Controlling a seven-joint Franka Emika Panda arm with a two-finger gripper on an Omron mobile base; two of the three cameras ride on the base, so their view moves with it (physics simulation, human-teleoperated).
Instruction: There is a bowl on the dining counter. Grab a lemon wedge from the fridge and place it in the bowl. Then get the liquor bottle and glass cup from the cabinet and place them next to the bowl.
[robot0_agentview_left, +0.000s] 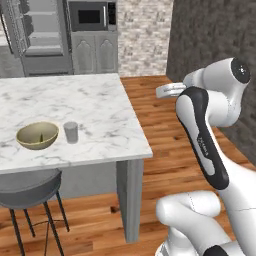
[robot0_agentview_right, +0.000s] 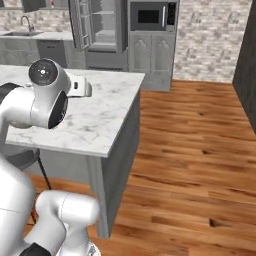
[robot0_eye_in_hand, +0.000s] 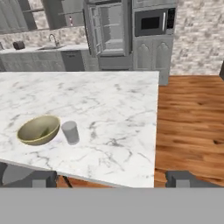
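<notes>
The pincer (robot0_eye_in_hand: 112, 178) is held wide apart and empty above the counter's (robot0_eye_in_hand: 109, 109) near edge. The bowl (robot0_eye_in_hand: 38, 130) is set on the marble, the glass cup (robot0_eye_in_hand: 70, 132) just beside it; a small greenish piece, possibly the lemon wedge (robot0_eye_in_hand: 44, 131), lies inside.

glass cup (robot0_agentview_left: 71, 132) just right of bowl (robot0_agentview_left: 37, 135), on dining counter (robot0_agentview_left: 100, 100)

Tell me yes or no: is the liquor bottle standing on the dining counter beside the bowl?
No. Beside the bowl on the dining counter stands just the glass cup; no bottle is there.
</notes>
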